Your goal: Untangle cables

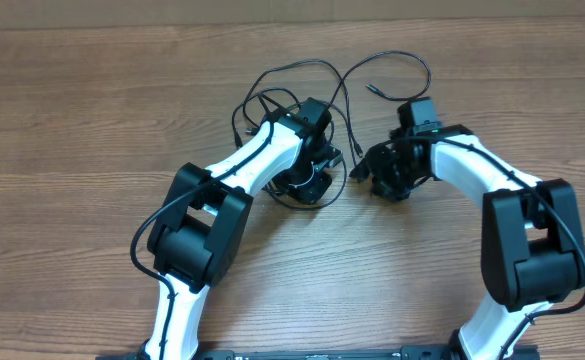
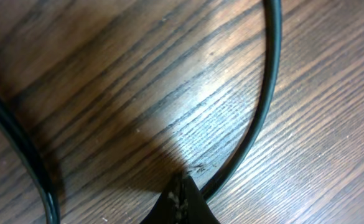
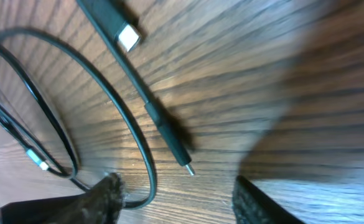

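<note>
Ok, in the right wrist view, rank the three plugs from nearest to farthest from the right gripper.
1. Pin plug, center, just ahead of the right gripper.
2. Flat plug, top.
3. Small plug, far left.

White-shelled arms (image 1: 262, 155), bulky black joints (image 1: 197, 235), thick black wires (image 1: 140, 245), black left claw (image 2: 180, 185), black right claw (image 3: 178, 190)

The cables (image 2: 272, 62) are smooth, slightly glossy black plastic, one plug tip (image 3: 129, 38) bright metal, the table (image 2: 138, 81) matt grained wood.
</note>
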Robot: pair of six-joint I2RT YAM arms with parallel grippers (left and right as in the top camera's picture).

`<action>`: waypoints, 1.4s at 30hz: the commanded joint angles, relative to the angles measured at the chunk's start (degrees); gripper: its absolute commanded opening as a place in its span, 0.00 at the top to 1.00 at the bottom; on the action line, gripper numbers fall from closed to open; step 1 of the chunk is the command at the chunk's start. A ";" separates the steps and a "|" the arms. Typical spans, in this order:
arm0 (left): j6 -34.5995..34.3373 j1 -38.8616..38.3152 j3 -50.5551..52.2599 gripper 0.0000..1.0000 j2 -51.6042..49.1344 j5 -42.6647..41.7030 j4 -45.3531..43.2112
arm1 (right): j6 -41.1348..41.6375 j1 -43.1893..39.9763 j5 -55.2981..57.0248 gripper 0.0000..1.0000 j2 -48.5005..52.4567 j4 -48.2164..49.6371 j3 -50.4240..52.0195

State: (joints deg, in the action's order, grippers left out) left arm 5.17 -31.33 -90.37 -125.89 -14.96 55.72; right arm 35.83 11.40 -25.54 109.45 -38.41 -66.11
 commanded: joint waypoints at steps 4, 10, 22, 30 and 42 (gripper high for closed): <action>9.35 2.27 4.17 0.96 -3.78 0.26 2.19 | -0.33 3.67 0.83 0.17 -0.57 3.32 -0.72; 14.58 5.16 4.17 0.94 0.74 -9.11 4.48 | 1.84 3.76 0.04 0.39 -0.57 4.28 -0.72; -5.03 7.17 5.79 0.85 6.01 0.83 6.36 | 7.69 8.46 11.13 0.37 1.29 2.27 -0.72; -24.00 10.03 9.49 0.73 5.99 3.56 3.56 | 12.41 12.22 21.07 0.62 1.81 1.99 -0.76; -47.25 8.33 21.33 0.67 5.99 -0.79 -11.80 | 13.66 12.50 17.03 0.87 4.59 1.68 -0.76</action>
State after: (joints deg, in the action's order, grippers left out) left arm -33.80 -21.39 -73.14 -114.39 -15.46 45.01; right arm 48.25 23.70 -7.35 110.65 -36.05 -67.59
